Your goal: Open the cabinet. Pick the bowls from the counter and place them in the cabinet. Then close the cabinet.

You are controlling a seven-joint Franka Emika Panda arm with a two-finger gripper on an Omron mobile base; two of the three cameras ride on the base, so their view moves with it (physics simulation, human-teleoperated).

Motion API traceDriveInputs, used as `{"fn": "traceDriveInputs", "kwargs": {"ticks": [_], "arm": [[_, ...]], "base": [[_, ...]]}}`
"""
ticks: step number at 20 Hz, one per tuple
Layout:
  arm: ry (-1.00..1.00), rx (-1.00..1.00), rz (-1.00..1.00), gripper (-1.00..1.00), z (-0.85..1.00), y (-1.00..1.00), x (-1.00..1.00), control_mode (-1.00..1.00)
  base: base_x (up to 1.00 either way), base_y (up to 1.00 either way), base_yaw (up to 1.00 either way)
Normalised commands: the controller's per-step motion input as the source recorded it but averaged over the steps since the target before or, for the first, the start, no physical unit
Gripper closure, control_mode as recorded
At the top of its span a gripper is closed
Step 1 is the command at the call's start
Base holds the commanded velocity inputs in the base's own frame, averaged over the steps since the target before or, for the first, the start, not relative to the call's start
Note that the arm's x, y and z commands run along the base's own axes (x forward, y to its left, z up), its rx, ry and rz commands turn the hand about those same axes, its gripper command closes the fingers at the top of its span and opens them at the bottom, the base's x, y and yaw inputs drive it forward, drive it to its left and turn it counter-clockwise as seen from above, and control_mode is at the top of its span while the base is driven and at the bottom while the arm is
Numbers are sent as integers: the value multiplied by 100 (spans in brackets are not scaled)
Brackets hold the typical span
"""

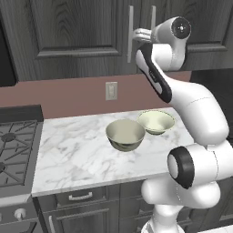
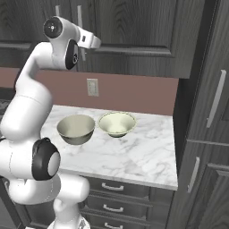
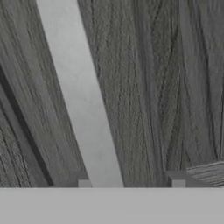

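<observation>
The cabinet (image 1: 77, 32) doors are shut above the surface (image 1: 73, 150), which lies bare left of the bowls. The arm reaches up, its pincer (image 1: 135, 35) at the right door's handle (image 3: 83, 109); whether the pincer grips it cannot be told. The deeper bowl (image 1: 125, 134) and shallower bowl (image 1: 156, 121), both empty, sit just beside each other near the surface's middle.

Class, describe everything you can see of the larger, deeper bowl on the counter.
The larger bowl is round and deep, pale cream-green inside and greyish, metallic-looking outside. It stands upright and empty on the white marble counter, towards the middle of its back part. The shallower bowl sits just behind and to its right; whether their rims touch cannot be told. Nothing holds it: the gripper is up at the cabinet handle.
</observation>
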Motion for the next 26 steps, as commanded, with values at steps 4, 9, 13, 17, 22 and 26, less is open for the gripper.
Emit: {"fn": "traceDriveInputs", "kwargs": {"ticks": [4,9,13,17,22,26], "arm": [[-2,0,0,100,-51,-78,14,-100],[-1,7,0,100,-24,-100,-20,-100],[-3,8,-2,100,-22,-100,-55,-100],[-2,9,-6,100,-16,-100,-75,-100],[0,16,-7,100,0,-100,-100,-100],[0,17,-6,100,0,-100,-96,-100]], "base": [[0,0,0],[0,0,0],[0,0,0],[0,0,0],[0,0,0],[0,0,0]]}}
